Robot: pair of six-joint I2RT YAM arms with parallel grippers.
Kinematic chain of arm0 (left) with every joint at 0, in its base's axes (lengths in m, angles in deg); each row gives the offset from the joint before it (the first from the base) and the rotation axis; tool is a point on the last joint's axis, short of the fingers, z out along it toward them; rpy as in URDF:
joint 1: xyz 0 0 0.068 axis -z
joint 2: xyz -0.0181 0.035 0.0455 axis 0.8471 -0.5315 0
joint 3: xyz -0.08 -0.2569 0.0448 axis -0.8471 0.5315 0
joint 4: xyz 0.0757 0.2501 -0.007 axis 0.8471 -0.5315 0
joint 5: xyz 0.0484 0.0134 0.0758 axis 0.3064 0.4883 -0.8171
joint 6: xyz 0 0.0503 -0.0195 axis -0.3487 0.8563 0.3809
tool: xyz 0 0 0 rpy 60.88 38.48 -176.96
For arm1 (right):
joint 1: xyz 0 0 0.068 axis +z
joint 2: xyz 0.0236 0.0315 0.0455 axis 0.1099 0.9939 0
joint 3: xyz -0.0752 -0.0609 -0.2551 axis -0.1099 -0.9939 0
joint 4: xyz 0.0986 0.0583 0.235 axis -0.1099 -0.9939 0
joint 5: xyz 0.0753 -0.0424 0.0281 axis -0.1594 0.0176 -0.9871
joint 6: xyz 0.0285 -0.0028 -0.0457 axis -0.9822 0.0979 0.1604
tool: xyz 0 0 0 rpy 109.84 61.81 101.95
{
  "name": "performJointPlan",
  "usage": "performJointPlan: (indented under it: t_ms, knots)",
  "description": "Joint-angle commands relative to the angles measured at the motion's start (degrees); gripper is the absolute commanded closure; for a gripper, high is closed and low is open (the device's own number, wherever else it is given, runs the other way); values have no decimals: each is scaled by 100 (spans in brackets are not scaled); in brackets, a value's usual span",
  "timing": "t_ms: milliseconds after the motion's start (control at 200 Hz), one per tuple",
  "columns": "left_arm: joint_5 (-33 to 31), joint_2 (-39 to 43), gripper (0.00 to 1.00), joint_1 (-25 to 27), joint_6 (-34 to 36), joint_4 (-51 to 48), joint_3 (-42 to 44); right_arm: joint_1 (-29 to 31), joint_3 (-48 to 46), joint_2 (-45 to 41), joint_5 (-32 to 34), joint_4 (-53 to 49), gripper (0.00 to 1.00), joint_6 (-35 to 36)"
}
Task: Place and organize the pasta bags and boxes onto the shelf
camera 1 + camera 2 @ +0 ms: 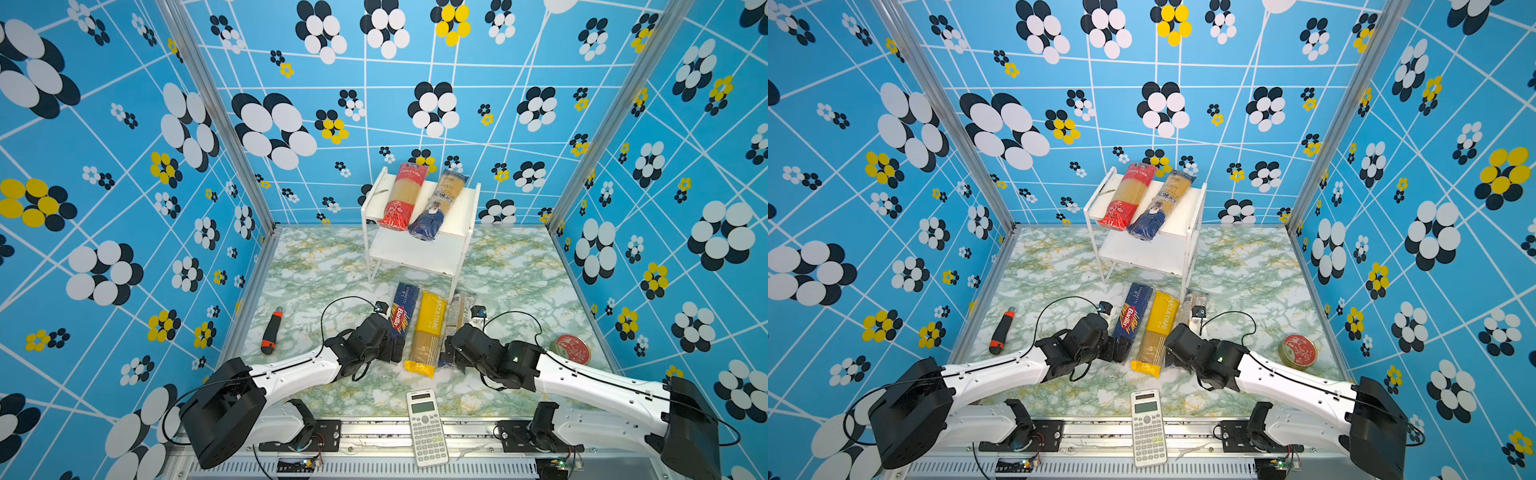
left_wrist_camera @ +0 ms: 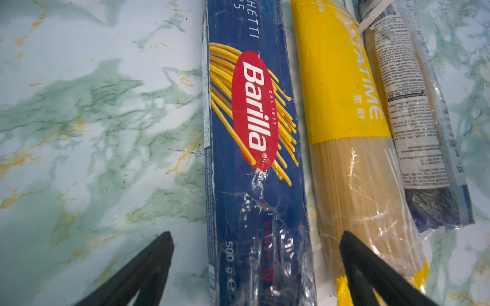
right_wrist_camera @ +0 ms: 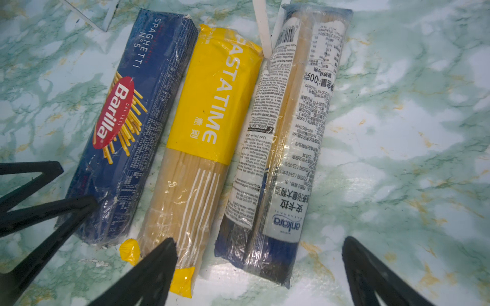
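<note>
The white shelf (image 1: 417,249) stands at the back of the table. On its top tier lie a red-ended clear bag (image 1: 405,193) and a navy-ended clear bag (image 1: 438,203). In front of it three packs lie side by side: the dark blue Barilla box (image 1: 402,311) (image 2: 252,148), a yellow bag (image 1: 428,332) (image 3: 212,111) and another navy-ended clear bag (image 1: 456,318) (image 3: 286,159). My left gripper (image 1: 397,348) (image 2: 256,235) is open, and its fingers straddle the near end of the Barilla box. The right gripper (image 1: 448,355) (image 3: 259,241) is open too, with the near end of the navy-ended bag on the table between its fingers.
A black-and-orange utility knife (image 1: 272,330) lies on the table at the left. A white calculator (image 1: 426,428) rests at the front edge. At the right a round red tin (image 1: 571,349) sits near the wall. Patterned walls close in three sides.
</note>
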State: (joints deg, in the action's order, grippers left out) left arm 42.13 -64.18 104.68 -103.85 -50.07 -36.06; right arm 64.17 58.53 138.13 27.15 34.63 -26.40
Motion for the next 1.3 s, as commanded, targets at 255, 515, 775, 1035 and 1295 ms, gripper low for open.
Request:
performJointPlan:
  t_ms: [255, 515, 775, 1035, 1295]
  knots:
    - [-269, -585, 1, 40, 321, 237, -192, -126, -281, -31, 149, 128, 1, -105]
    - [-246, -1030, 1, 75, 277, 168, -406, -170, -412, -62, 115, 143, 1, -196]
    - [-679, -1311, 1, 224, 183, -256, -572, -188, -499, -167, 145, 155, 1, -220]
    - [-820, -1499, 1, 235, -43, -445, -602, -197, -511, -139, 114, 160, 1, -264]
    - [-1318, -1334, 1, 199, -232, -768, -447, -197, -505, -94, 86, 186, 1, -284]
